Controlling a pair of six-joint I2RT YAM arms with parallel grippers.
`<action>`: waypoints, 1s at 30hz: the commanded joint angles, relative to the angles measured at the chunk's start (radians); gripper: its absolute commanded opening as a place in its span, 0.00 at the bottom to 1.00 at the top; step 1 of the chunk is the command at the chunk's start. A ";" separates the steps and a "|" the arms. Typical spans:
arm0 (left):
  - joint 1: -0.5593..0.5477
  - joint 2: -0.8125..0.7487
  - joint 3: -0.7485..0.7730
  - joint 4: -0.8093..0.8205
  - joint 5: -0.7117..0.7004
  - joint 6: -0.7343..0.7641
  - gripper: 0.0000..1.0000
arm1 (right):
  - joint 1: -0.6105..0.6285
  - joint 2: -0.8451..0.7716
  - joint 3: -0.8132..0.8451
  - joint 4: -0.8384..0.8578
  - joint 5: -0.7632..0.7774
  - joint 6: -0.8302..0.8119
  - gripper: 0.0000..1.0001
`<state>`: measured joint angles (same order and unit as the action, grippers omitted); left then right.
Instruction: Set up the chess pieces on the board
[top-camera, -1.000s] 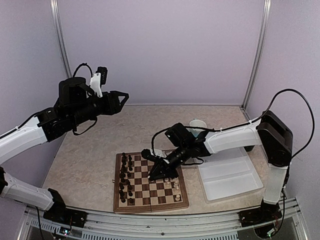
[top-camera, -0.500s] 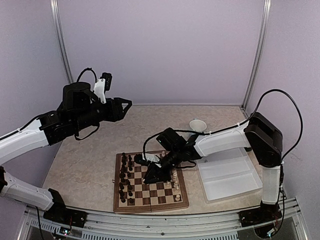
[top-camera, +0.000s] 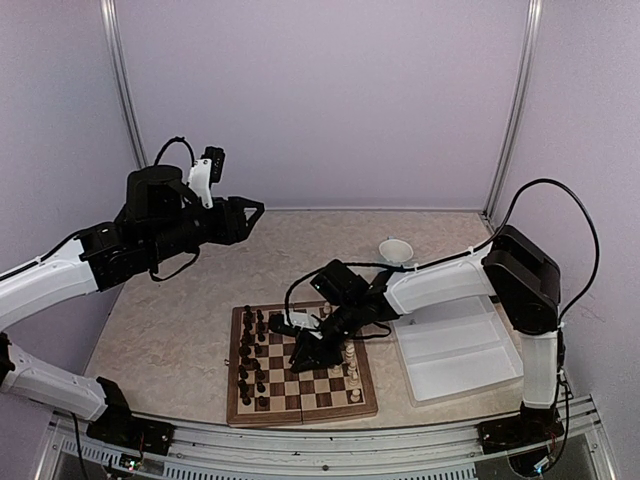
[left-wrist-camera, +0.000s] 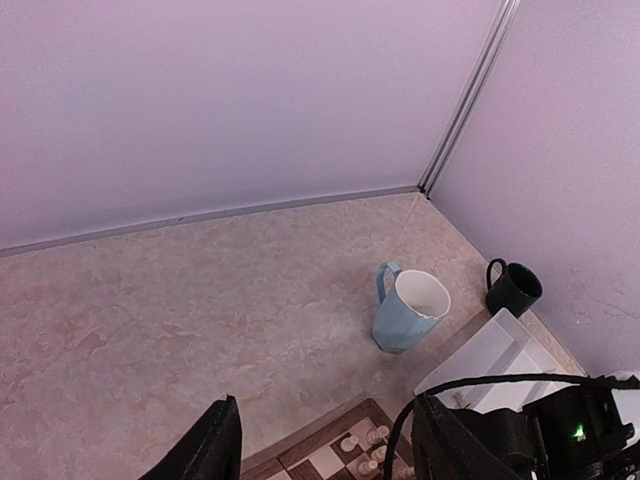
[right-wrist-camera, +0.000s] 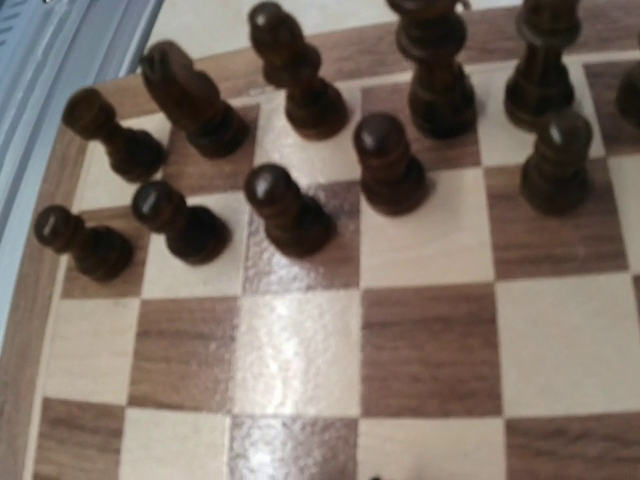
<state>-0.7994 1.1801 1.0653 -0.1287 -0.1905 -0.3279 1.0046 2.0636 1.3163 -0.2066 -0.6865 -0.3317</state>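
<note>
Glossy checked wooden board (right-wrist-camera: 430, 345) holds turned dark pieces (right-wrist-camera: 288, 212) and tiny cream chess pieces (top-camera: 352, 370). Left gripper (left-wrist-camera: 325, 412) jaws apart, empty; right gripper (top-camera: 301, 352) jaws impossible to tell

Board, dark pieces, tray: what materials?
Board: looks like wood, with visible grain and a glossy varnish glare.
Dark pieces: stained wood or plastic, smooth sheen; can't tell which.
Tray: apparently white plastic, uniform colour, moulded divider.

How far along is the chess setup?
Done: dark pieces stand in two files along the board's left side. In hand: the right gripper sits low over the board beside the cream pieces; I can't tell if it holds one. The left gripper hangs open, empty. Left: only a few cream pieces.
</note>
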 joint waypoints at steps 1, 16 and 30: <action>-0.006 0.004 0.007 -0.020 0.006 0.010 0.58 | 0.011 -0.033 0.033 -0.064 0.011 -0.025 0.23; -0.157 0.053 0.018 -0.471 0.005 -0.041 0.57 | -0.199 -0.431 0.005 -0.323 -0.008 -0.205 0.38; -0.304 0.352 0.054 -0.559 0.168 -0.003 0.57 | -0.549 -0.669 -0.278 -0.113 0.018 -0.171 0.45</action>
<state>-1.0832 1.4570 1.0725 -0.6682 -0.0769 -0.3550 0.4583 1.4250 1.0439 -0.3859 -0.6903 -0.4995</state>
